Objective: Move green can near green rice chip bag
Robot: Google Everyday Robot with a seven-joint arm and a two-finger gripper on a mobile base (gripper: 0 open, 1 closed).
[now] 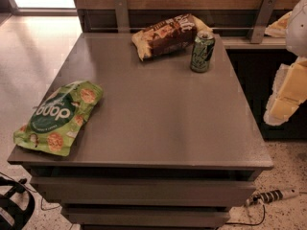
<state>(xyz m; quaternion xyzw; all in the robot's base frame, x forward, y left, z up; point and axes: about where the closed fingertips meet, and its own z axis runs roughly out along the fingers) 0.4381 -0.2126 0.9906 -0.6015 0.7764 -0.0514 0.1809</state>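
The green can [202,51] stands upright at the far right of the grey table [158,114], just right of a brown-and-yellow snack bag. The green rice chip bag [58,117] lies flat at the table's near left corner, partly over the left edge. The can and the green bag are far apart, on opposite sides of the tabletop. My gripper [286,96] hangs at the right edge of the view, off the table's right side and above the level of the can, holding nothing that I can see.
A brown-and-yellow snack bag [165,34] lies at the far middle of the table, almost touching the can. A wall rail with metal brackets [122,14] runs behind the table. A power strip [272,195] and cables lie on the floor at right.
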